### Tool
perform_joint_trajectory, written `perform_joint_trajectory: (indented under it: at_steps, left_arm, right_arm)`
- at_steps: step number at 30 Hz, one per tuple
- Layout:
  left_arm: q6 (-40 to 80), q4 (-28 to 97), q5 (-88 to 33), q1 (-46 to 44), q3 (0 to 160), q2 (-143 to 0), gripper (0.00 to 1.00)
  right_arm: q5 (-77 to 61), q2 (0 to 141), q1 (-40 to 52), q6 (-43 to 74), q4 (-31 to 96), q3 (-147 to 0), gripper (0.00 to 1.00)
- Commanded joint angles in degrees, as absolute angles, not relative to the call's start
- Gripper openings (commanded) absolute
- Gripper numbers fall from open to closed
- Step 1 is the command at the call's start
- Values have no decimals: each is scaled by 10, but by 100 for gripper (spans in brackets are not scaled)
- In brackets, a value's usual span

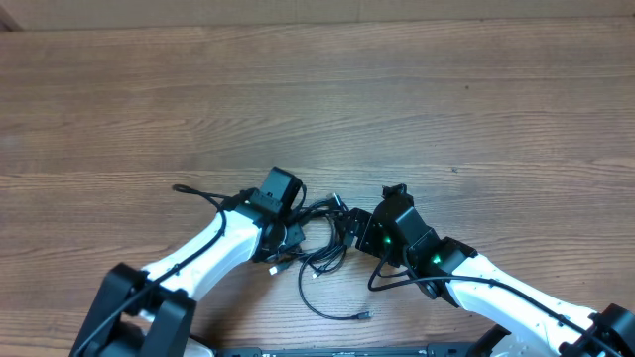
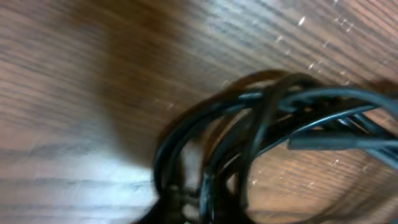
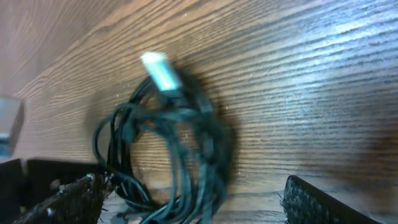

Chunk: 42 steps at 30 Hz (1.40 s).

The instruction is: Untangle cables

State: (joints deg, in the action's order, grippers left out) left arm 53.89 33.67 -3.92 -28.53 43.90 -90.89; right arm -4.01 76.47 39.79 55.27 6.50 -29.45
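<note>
The cables (image 1: 322, 243) are thin black cords lying in a tangled loop on the wooden table (image 1: 327, 99) between my two grippers, with one loose tail (image 1: 337, 315) running toward the near edge. My left gripper (image 1: 288, 230) is at the bundle's left side. In the left wrist view the cords (image 2: 261, 118) fill the lower right, blurred, and bunch tightly together at the bottom centre where the jaws are, so the gripper appears shut on them. My right gripper (image 3: 193, 182) stands wide open, with the cable loop (image 3: 180, 143) between its fingers (image 3: 311, 202), nearer the left one. A pale silvery plug (image 3: 158, 70) sticks up from the loop.
A thicker black wire (image 1: 193, 190) runs along the left arm, and another (image 1: 397, 283) loops beside the right arm. The table's far edge (image 1: 298, 26) runs along the top of the overhead view.
</note>
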Motion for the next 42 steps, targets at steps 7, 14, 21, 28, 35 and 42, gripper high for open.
perform_joint_trajectory:
  at_steps: [7, 14, 21, 28, 35, 42]
  left_arm:
    - [530, 349, -74, -265, 433, -947, 35]
    - [473, 387, -170, -216, 460, -934, 40]
    - [459, 296, -144, -263, 460, -917, 38]
    - [480, 253, -112, -305, 460, -916, 46]
    - [486, 250, -84, -303, 460, -915, 46]
    - [410, 253, -85, -272, 486, -849, 51]
  right_arm:
    - [-30, 766, 397, 548, 59, -296, 93]
    - [-30, 766, 397, 548, 55, -296, 98]
    - [-28, 766, 397, 548, 57, -296, 100]
    - [-15, 766, 397, 548, 57, -296, 100]
    - [-14, 766, 397, 548, 58, -296, 100]
    - [-14, 766, 397, 548, 62, -296, 100]
